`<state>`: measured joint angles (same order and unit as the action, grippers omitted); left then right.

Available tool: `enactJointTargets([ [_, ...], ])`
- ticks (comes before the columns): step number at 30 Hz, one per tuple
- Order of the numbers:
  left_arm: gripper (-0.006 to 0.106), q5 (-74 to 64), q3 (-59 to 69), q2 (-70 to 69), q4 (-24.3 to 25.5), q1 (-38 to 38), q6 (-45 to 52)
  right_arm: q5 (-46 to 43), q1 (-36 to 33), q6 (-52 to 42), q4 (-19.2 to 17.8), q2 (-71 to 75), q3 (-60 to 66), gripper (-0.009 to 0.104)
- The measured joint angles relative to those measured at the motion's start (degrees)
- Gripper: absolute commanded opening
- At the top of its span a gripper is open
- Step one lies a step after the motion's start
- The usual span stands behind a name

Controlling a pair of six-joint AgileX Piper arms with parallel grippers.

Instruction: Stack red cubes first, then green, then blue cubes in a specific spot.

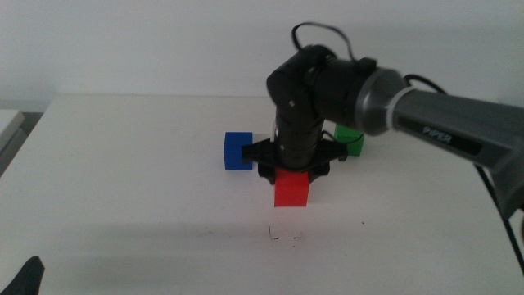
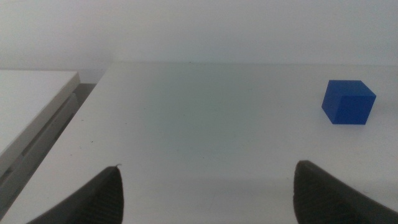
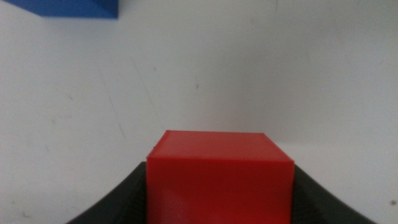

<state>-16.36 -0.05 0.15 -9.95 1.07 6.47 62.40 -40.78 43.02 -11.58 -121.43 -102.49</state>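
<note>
Red cube (image 1: pixel 291 190) sits between the dark jaws of the right gripper (image 1: pixel 292 174), which is clamped on it from above; right wrist view shows the red cube (image 3: pixel 219 176) filling the gap between both jaws, touching each. Can't tell from the middle view whether the cube rests on the table (image 1: pixel 131 180) or is just off it. Taking the red cube as landmark: blue cube (image 1: pixel 238 151) is just behind and to its left, apart from it, on the table; green cube (image 1: pixel 350 140) is behind and to its right, partly hidden by the right arm. The scribble-marked spot (image 1: pixel 282 238) lies in front of the red cube, near but not under it, nothing on it. Left gripper (image 1: pixel 24 279) waits well to the front-left of the red cube, at the picture's bottom edge; left wrist view shows its jaws spread wide apart, holding nothing, with the blue cube (image 2: pixel 348 102) ahead on the table.
</note>
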Motion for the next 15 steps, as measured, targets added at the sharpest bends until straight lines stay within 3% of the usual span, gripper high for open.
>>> enactJointTargets([
  [15, 0.093, 0.00, 0.00, 0.00, 0.00, 0.00, 0.00, 1.51, -2.50, 6.19, 0.54, -2.78, -0.03, 0.008],
])
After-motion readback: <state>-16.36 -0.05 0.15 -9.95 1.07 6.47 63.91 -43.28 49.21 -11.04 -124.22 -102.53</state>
